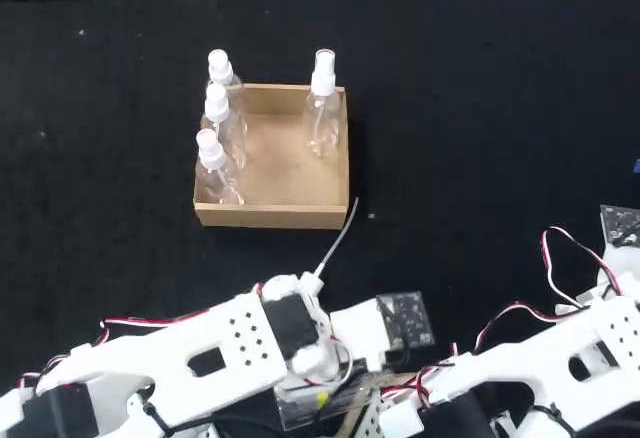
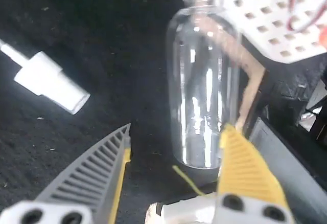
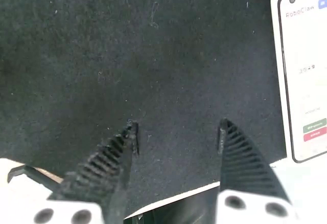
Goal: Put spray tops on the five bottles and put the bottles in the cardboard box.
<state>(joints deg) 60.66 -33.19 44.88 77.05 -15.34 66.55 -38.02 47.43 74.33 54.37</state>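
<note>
Pincer point(image 2: 177, 127) on left, open at bottle point(image 2: 204, 81)

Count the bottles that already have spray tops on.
4 bottles, all in the cardboard box: three along its left wall in the high view, at back, middle and front, one in the back right corner. None looks hidden.

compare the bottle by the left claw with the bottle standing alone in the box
The uncapped bottle by the left claw has a bare open neck; the lone bottle wears a white spray top. The uncapped bottle is on the black table outside the cardboard box; the lone bottle stands inside it. Both are clear.
</note>
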